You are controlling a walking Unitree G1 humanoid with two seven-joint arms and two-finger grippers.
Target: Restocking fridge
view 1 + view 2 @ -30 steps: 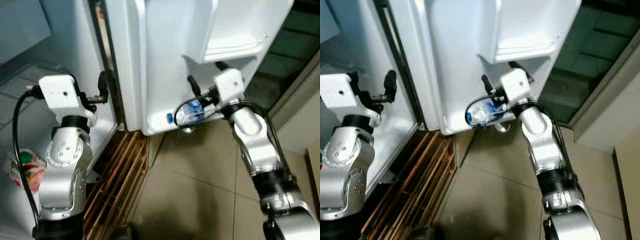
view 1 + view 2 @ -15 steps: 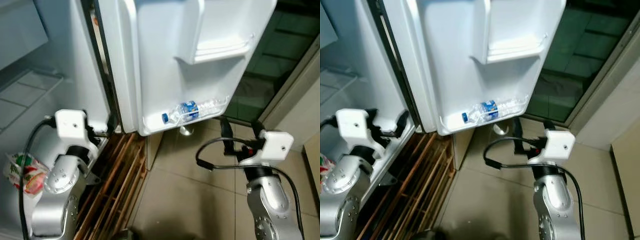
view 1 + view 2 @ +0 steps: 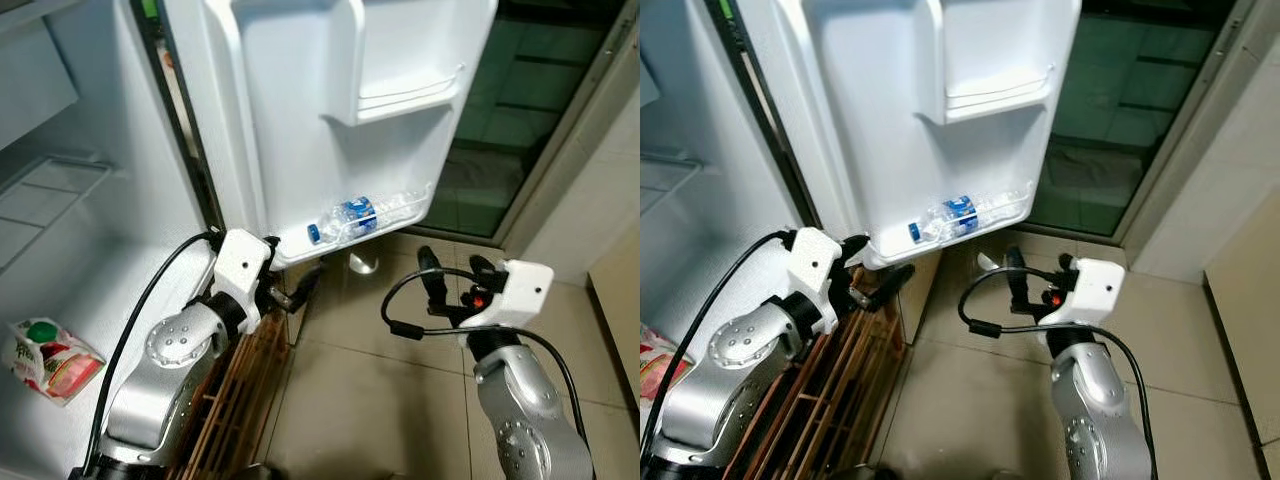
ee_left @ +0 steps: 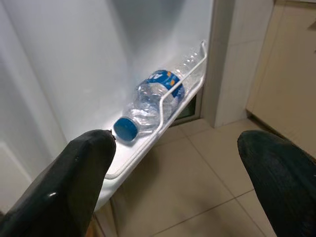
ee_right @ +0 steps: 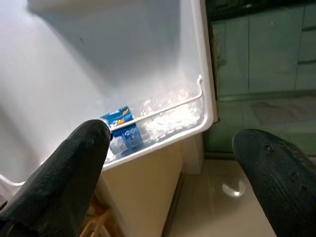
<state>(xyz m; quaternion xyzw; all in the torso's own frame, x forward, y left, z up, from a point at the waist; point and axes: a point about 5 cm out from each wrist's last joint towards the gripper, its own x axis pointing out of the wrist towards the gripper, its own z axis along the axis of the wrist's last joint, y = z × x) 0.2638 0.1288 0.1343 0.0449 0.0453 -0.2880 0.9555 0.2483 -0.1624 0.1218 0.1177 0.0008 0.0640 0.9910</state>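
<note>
The fridge door (image 3: 300,110) stands open, and a clear bottle (image 3: 345,219) with a blue cap and blue label lies on its side in the door's lowest shelf (image 3: 395,215), behind a wire rail, cap toward the hinge side. Above it sits a second door bin (image 3: 400,85), white and moulded.

The left pincer (image 3: 290,290) hangs just below the door's bottom corner, near the bottle's cap end but not touching it; in the left wrist view its fingers (image 4: 84,168) are spread wide with nothing between them. The right pincer (image 3: 447,278) is raised over the tiled floor (image 3: 380,400), below and outward of the shelf, well short of the bottle (its fingers (image 5: 74,163) are likewise spread and hold nothing).

Inside the fridge, on the robot's left, a red and green carton (image 3: 45,358) lies on a white shelf. A wooden slatted rack (image 3: 240,390) stands on the floor beneath the left arm.
</note>
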